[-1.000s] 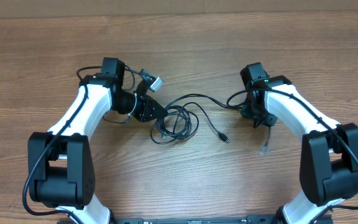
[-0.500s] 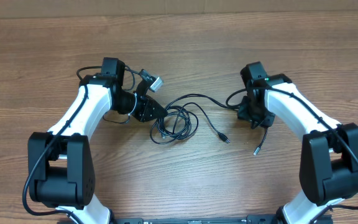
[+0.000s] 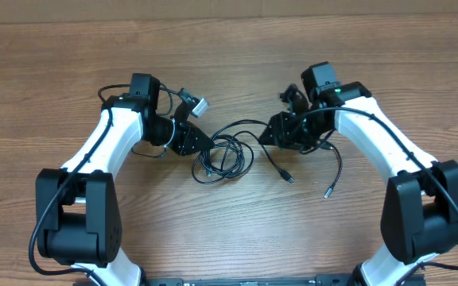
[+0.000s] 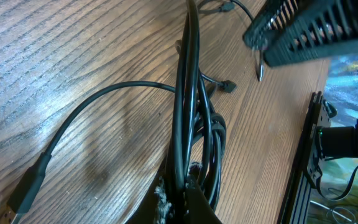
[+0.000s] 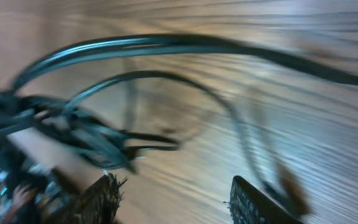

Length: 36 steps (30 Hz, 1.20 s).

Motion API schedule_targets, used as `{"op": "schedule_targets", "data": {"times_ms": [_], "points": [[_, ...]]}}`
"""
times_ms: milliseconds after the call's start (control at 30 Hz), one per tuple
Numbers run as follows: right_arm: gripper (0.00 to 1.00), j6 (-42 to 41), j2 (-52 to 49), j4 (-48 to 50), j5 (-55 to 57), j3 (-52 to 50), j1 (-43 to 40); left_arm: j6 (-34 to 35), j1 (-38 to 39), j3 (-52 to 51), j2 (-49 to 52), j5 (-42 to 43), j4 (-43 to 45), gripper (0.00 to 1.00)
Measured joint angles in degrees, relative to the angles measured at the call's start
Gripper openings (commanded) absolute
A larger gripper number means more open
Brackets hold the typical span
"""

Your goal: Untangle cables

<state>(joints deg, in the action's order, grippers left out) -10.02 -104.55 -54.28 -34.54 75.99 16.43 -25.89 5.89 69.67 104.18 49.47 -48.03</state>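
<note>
The cables [image 3: 225,155] lie as a loose black tangle of loops mid-table. My left gripper [image 3: 196,144] is shut on several strands at the tangle's left edge. In the left wrist view those cables [image 4: 188,112] run straight up from the closed left gripper [image 4: 182,196]. My right gripper [image 3: 270,132] hovers at the tangle's right side, over a strand that arcs from the bundle. In the blurred right wrist view the right gripper [image 5: 176,190] is open with only wood between its fingers [image 5: 101,199], and the cables [image 5: 166,43] pass ahead of it.
One loose cable end [image 3: 328,191] lies on the wood under the right forearm, and another plug [image 3: 289,178] lies right of the tangle. A silver camera [image 3: 198,105] sticks up on the left wrist. The table's back edge runs along the top.
The right gripper let go of a cable, whose plug dropped onto the table at right. It then swung left toward the tangle and opened wider. The left arm has not moved.
</note>
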Motion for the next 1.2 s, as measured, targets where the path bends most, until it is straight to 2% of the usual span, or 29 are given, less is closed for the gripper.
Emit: {"op": "schedule_targets", "data": {"times_ms": [33, 133, 233, 633, 767, 933, 1200], "points": [[0.54, -0.07, 0.0, 0.39, -0.74, 0.0, 0.48, 0.0, 0.0, 0.0, 0.0, 0.0, 0.0, 0.04], [0.44, -1.33, 0.0, 2.71, -2.67, 0.0, 2.6, 0.04, 0.0, 0.0, 0.0, 0.0, 0.0, 0.04], [0.39, -3.21, 0.0, 5.16, -3.63, -0.02, 4.94, 0.26, 0.0, 0.0, 0.0, 0.0, 0.07, 0.04], [0.37, -14.32, 0.0, 10.29, 2.93, -0.02, 13.09, 4.98, 0.0, 0.0, 0.0, -0.02, 1.73, 0.04], [0.3, -17.99, 0.0, 11.19, 6.05, -0.02, 14.93, 7.85, 0.0, 0.0, 0.0, -0.11, 2.43, 0.04], [0.29, -22.67, 0.0, 12.68, 10.56, -0.02, 16.35, 11.3, 0.0, 0.0, 0.0, -0.2, 2.97, 0.04], [0.29, -25.97, -0.04, 21.62, 13.51, -2.69, 17.38, 13.88, 0.0, 0.0, 0.0, -0.26, 3.17, 0.04]]}}
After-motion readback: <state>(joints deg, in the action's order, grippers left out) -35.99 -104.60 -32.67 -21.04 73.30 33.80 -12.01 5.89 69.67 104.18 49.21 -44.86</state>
